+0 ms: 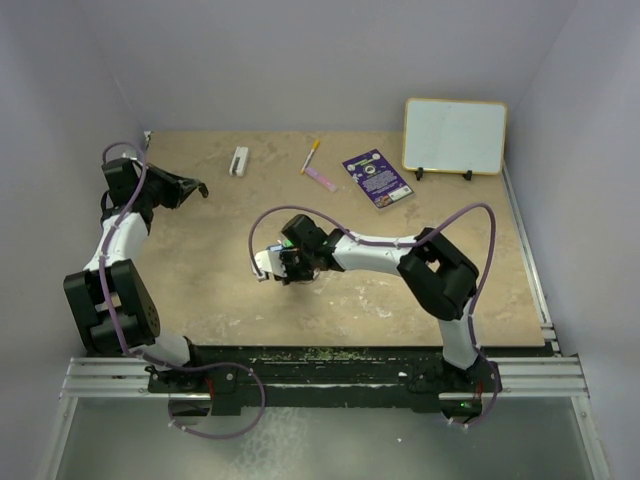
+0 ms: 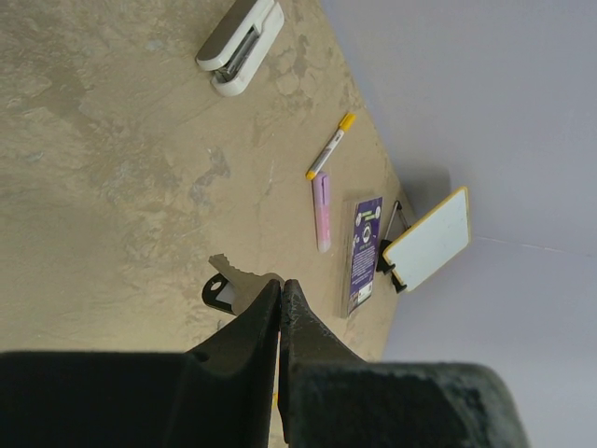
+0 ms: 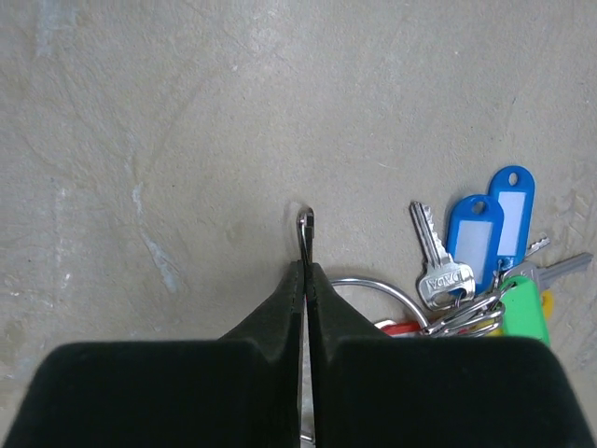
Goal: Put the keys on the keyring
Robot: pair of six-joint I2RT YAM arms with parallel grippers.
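Note:
My right gripper (image 3: pixel 305 266) is shut on the thin silvery keyring (image 3: pixel 305 227), whose edge sticks out past the fingertips, low over the table. The ring's wire curves off to the right (image 3: pixel 378 285). A bunch of keys (image 3: pixel 434 271) hangs there with blue tags (image 3: pixel 490 229), a green tag (image 3: pixel 524 313) and bits of red and yellow. In the top view this gripper (image 1: pixel 288 262) sits mid-table. My left gripper (image 2: pixel 281 283) is shut on a single key (image 2: pixel 241 280) with a black tag (image 2: pixel 215 292), held up at the far left (image 1: pixel 193 187).
A white stapler (image 1: pixel 239 161) lies at the back left. A yellow-capped pen (image 1: pixel 311 155), a pink highlighter (image 1: pixel 322 178) and a purple card (image 1: pixel 377 178) lie at the back middle. A small whiteboard (image 1: pixel 455 136) stands at the back right. Walls enclose the table.

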